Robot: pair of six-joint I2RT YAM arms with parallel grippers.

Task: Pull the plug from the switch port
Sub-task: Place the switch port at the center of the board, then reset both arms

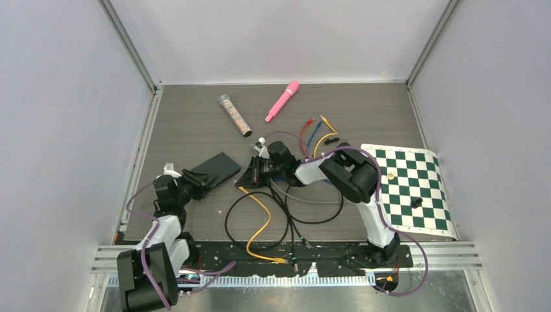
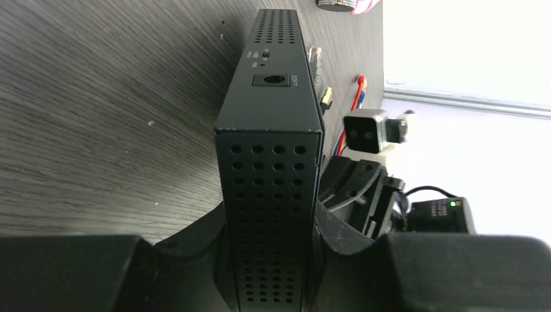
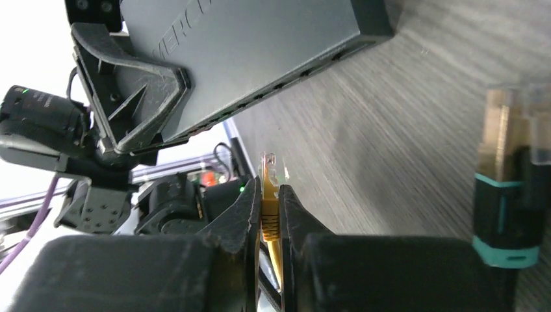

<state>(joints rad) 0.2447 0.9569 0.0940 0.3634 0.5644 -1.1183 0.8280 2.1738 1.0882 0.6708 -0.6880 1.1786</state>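
The left gripper (image 2: 269, 237) is clamped on the near end of the black switch (image 2: 269, 146), one finger on each broad face; in the top view the switch (image 1: 217, 168) sits left of centre on the grey table (image 1: 195, 123), slanting away to the far right from the left gripper (image 1: 203, 180).

The right gripper (image 3: 269, 218) is closed on the yellow plug (image 3: 269, 188); its fingers (image 3: 237, 224) pinch the plug's body, and the clear tip sticks out beyond them. The plug is out of the port; the right wrist view shows bare table between its tip and the switch's port edge (image 3: 305, 65), which it points towards from close by. From above, the right gripper (image 1: 251, 175) lies just right of the switch, with the right arm reaching in from the right.

The yellow cable (image 1: 260, 224) trails from the gripper towards the near edge, crossing loops of black cable (image 1: 312, 218).

A pink pen (image 1: 282, 101) and a clear tube (image 1: 235, 115) lie far back; a green-and-white chess mat (image 1: 409, 188) lies on the right.
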